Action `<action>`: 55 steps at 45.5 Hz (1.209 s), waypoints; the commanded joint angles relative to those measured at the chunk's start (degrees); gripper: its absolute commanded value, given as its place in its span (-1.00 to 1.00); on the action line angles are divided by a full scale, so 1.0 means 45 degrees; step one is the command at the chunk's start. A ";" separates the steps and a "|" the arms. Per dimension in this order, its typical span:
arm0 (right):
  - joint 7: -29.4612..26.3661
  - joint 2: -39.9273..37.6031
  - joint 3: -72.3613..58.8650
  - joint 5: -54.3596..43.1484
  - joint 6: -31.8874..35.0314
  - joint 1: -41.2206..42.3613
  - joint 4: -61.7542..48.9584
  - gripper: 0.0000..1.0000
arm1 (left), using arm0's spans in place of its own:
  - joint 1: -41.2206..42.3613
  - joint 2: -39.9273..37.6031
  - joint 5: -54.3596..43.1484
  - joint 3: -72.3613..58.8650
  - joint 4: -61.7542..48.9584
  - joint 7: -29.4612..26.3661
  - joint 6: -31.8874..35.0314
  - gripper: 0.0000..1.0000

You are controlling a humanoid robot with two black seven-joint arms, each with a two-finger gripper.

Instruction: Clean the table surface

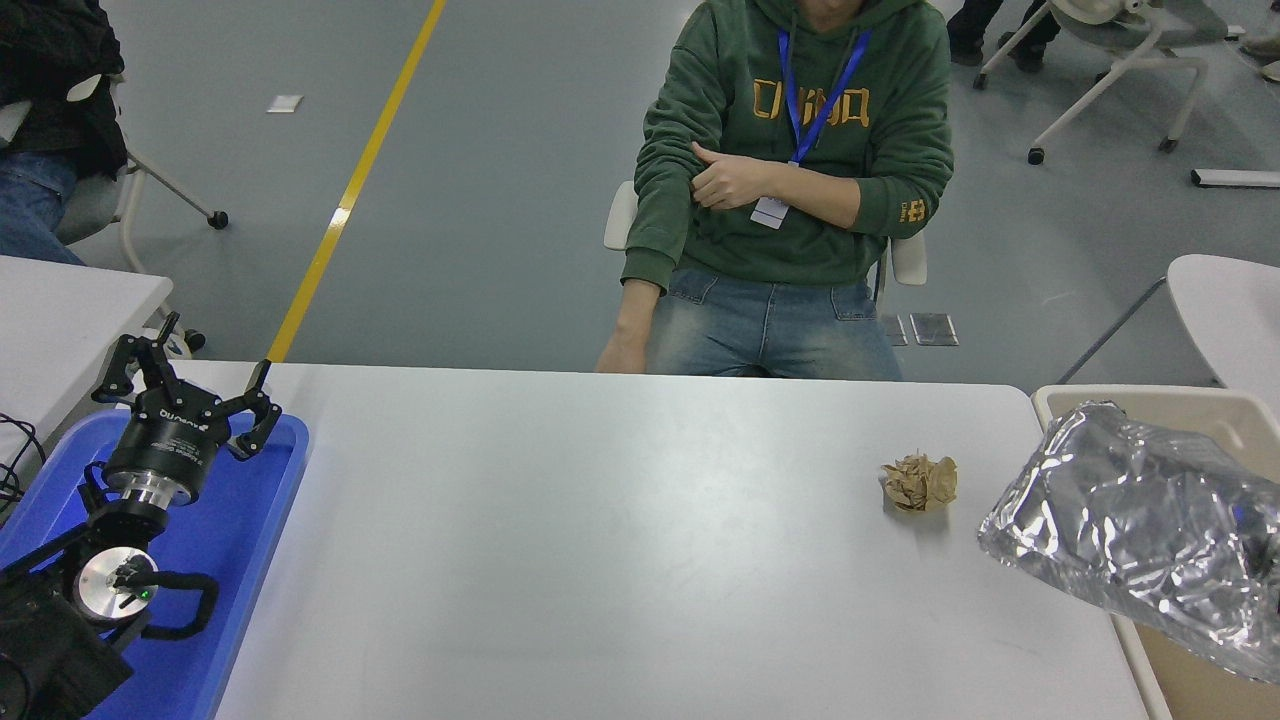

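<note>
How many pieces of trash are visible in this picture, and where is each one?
2. A crumpled brown paper ball lies on the table surface near its right end. A crumpled foil sheet hangs over the beige bin at the right edge. More may be hidden behind the foil.

Beyond the worktop we see a grey floor (520, 200) crossed by a slanting yellow line (350, 190), a person in a green hoodie (790, 170) sitting on a white chair (622, 215), another white wheeled chair (1110, 70) at the top right, and small white tables at the left (70, 310) and right (1230, 310) edges.
</note>
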 commanded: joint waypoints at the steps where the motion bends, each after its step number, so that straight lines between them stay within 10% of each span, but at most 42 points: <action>1: -0.0082 -0.0093 0.0550 -0.0029 0.0289 -0.0177 -0.0807 -1.00 | 0.0000 0.0008 0.0000 -0.0009 0.0000 0.0000 0.0000 1.00; 12: -0.0121 0.0018 0.0355 -0.0010 -0.1172 -0.1153 -0.4146 -1.00 | 0.0000 0.0008 0.0000 0.0010 0.0000 0.0000 0.0000 1.00; 55: -0.0804 1.0448 -0.3630 0.4853 -0.9297 -0.2013 -1.3778 -1.00 | 0.0000 0.0008 0.0000 0.0010 0.0000 0.0000 0.0000 1.00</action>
